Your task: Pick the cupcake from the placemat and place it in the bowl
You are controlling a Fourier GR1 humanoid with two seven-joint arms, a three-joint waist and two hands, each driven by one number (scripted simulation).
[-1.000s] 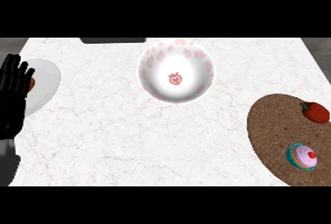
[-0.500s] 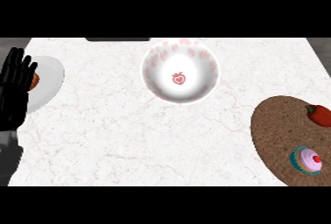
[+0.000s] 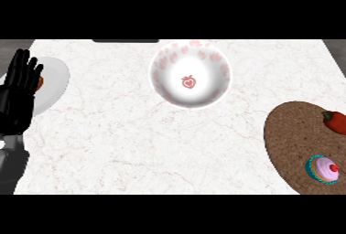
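A cupcake (image 3: 324, 168) with pink icing, a red cherry and a teal wrapper sits on the brown round placemat (image 3: 297, 137) at the right edge. A white bowl (image 3: 191, 75) with pink strawberry prints stands at the top centre, nothing inside it. My left hand (image 3: 19, 93) rests open at the far left, fingers up, far from both the cupcake and the bowl. My right hand does not show.
A red pepper-like item (image 3: 334, 121) lies on the placemat's upper right part. A white plate (image 3: 57, 82) sits behind my left hand, with something reddish on it mostly hidden. A dark object (image 3: 125, 40) lies at the counter's far edge.
The view has shifted slightly, so the scene sits a little further right and lower. My left hand shows a bit more, and no object has moved on the counter.
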